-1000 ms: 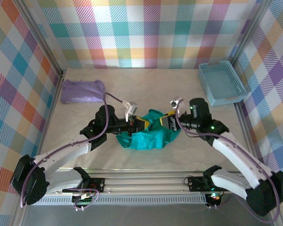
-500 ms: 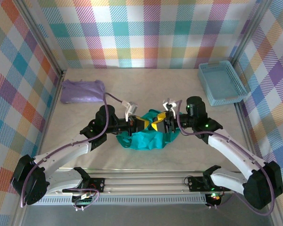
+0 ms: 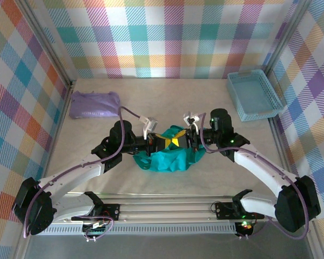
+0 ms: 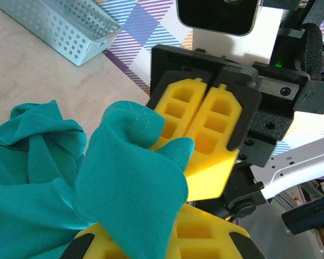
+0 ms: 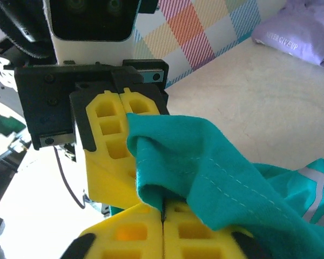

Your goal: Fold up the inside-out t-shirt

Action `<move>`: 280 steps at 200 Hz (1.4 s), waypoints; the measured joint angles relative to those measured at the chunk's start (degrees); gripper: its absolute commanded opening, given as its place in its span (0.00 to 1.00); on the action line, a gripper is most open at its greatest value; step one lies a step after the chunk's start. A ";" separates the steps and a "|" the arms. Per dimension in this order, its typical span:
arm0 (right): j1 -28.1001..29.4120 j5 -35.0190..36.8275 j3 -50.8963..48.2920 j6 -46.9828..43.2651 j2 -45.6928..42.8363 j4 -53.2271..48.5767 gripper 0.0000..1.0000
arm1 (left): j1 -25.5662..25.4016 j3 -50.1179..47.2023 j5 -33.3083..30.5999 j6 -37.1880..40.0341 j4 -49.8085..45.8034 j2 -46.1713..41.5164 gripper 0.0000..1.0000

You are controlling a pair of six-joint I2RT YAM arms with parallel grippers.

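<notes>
The teal-green cotton t-shirt lies in a crumpled heap on the pale table, near its middle from front to back and roughly midway between the side walls. One fold rises from the top of the heap, and both claws meet there tip to tip.

The left gripper has its yellow fingers pressed together on this fold; in the left wrist view the cloth bunches up out of them. The right gripper faces it. Its yellow fingers are closed with barely a seam between them, and the same teal fold is caught in the seam and drapes forward, showing a stitched hem. A pale print shows on the cloth lower down in the right wrist view.

A second ago the right gripper stood further right, clear of the left one. Half a second ago it was close in with its fingers spread. They have since shut. The left arm and the heap have not moved.

The lavender-purple folded garment lies well apart at the far left, and the light blue perforated plastic basket sits at the far right.
</notes>
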 measured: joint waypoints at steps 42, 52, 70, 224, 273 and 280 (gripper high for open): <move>0.02 0.70 0.00 0.02 -1.70 -2.36 0.00 | 0.00 0.00 -2.34 2.03 -2.43 -0.68 0.29; 0.02 0.96 0.00 0.13 -2.78 -2.93 0.00 | 0.02 0.00 -3.54 2.62 -4.31 -1.33 0.40; 0.02 0.96 0.13 2.03 -4.37 -2.95 0.00 | 0.17 -0.04 -5.16 4.26 -7.28 -2.95 0.52; 2.71 0.92 15.37 16.59 4.00 -15.82 0.00 | -2.08 2.36 -32.89 10.62 -21.94 -0.11 0.27; 2.71 3.56 18.78 20.13 7.58 -17.42 0.00 | -2.08 2.10 -37.92 10.75 -23.71 0.17 0.50; 2.71 4.46 19.34 20.28 8.15 -17.94 0.00 | -2.05 1.01 -37.33 11.08 -23.34 -1.31 0.54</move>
